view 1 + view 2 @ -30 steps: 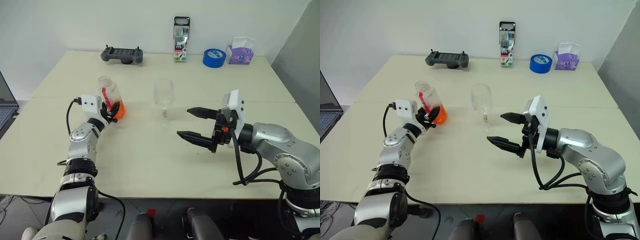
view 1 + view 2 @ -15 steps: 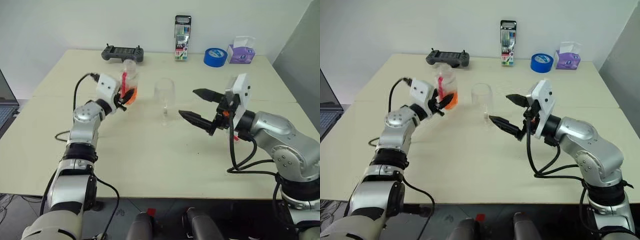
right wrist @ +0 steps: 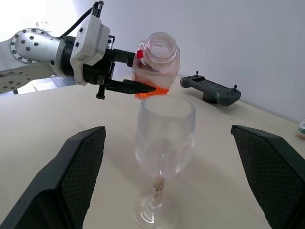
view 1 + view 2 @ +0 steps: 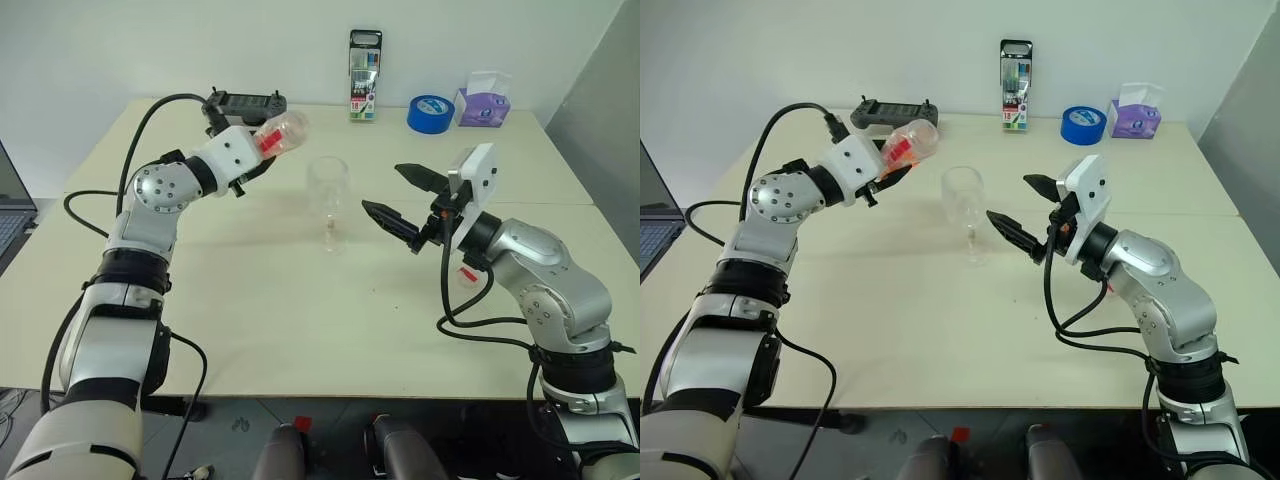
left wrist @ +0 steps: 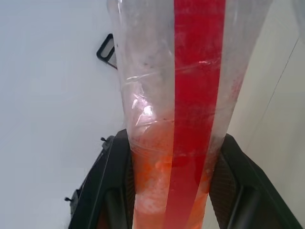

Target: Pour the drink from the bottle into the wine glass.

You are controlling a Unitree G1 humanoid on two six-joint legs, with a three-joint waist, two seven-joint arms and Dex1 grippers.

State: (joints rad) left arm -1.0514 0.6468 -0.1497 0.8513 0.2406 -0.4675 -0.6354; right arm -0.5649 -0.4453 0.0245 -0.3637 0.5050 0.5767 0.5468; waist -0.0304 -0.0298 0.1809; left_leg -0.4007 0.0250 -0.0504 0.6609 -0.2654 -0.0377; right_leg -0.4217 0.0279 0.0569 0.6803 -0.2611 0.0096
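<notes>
My left hand pinches the bottle, tipped with its mouth toward the wine glass, which stands just past and below it on the bench. My right hand is spread wide beside the glass.

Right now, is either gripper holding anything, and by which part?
The left gripper clamps the bottle around its lower body. The right gripper is open, holding nothing.

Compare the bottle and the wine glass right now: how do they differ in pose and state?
The bottle is lifted and tilted, mouth toward the glass, gripped by the left gripper; the wine glass stands upright on the table, untouched. The bottle holds orange-red drink; the wine glass looks empty. Both are clear and uncapped or open-topped.
</notes>
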